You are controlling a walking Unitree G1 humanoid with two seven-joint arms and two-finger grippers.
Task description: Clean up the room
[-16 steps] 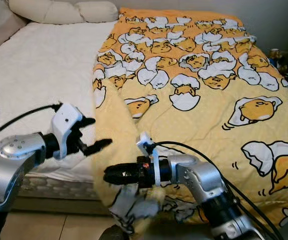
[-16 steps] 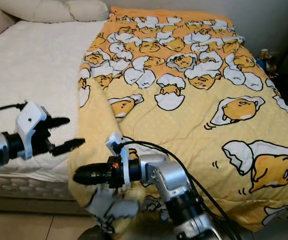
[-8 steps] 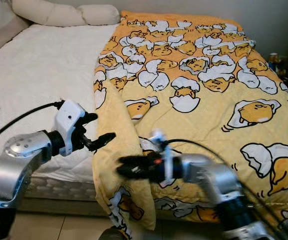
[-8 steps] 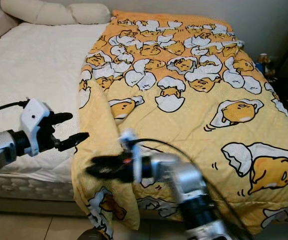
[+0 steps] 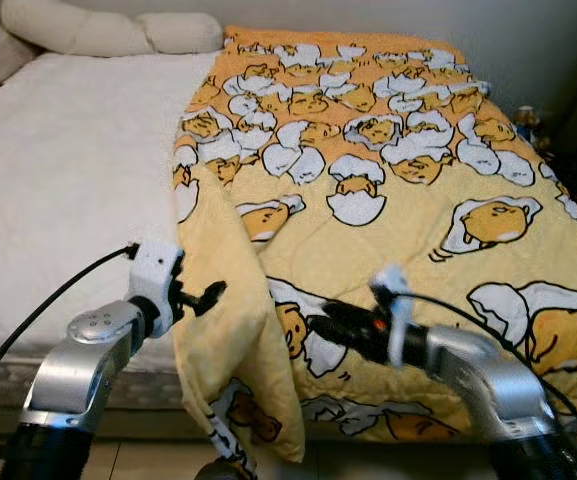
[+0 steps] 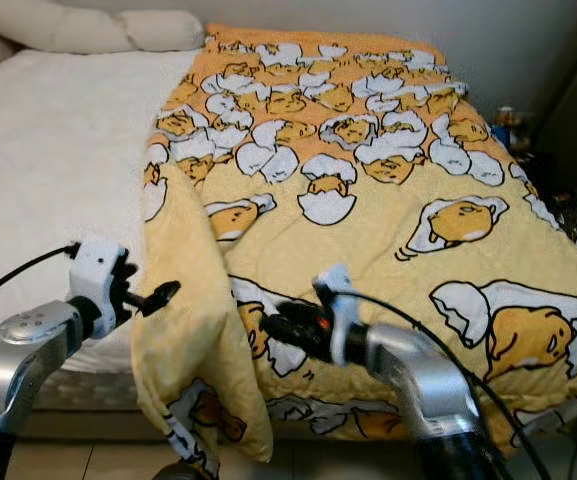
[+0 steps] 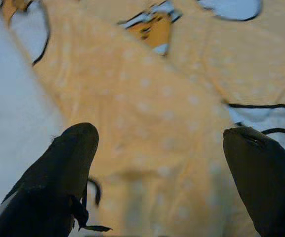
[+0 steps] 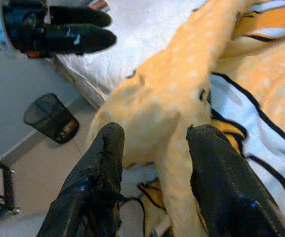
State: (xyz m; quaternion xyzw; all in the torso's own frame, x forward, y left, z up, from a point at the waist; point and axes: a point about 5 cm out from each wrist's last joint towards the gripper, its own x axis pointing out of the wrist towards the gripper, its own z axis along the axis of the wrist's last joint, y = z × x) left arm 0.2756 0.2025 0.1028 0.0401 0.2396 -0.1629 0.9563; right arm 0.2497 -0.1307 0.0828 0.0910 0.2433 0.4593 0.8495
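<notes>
A yellow blanket (image 5: pixel 398 200) printed with egg characters covers the right part of the bed. Its left edge is folded over, and the fold (image 5: pixel 233 340) hangs down the bed's near side. My left gripper (image 5: pixel 200 296) is open just left of that fold, and in the left wrist view its fingers (image 7: pixel 63 173) stand wide apart with the yellow cloth ahead. My right gripper (image 5: pixel 323 325) lies low over the blanket right of the fold and points left. Its fingers (image 8: pixel 102 173) are open, with the fold beyond their tips.
The bare white mattress (image 5: pixel 68 170) takes up the left part of the bed, with pillows (image 5: pixel 98 25) at the head. A black wire wastebasket (image 8: pixel 51 118) stands on the floor by the bed. Small clutter (image 5: pixel 528 115) sits beside the bed's far right.
My right gripper has let go of the lifted blanket corner, which now hangs down the bed's side, and has moved right over the blanket. My left gripper is closer to the fold. The camera shifted.
</notes>
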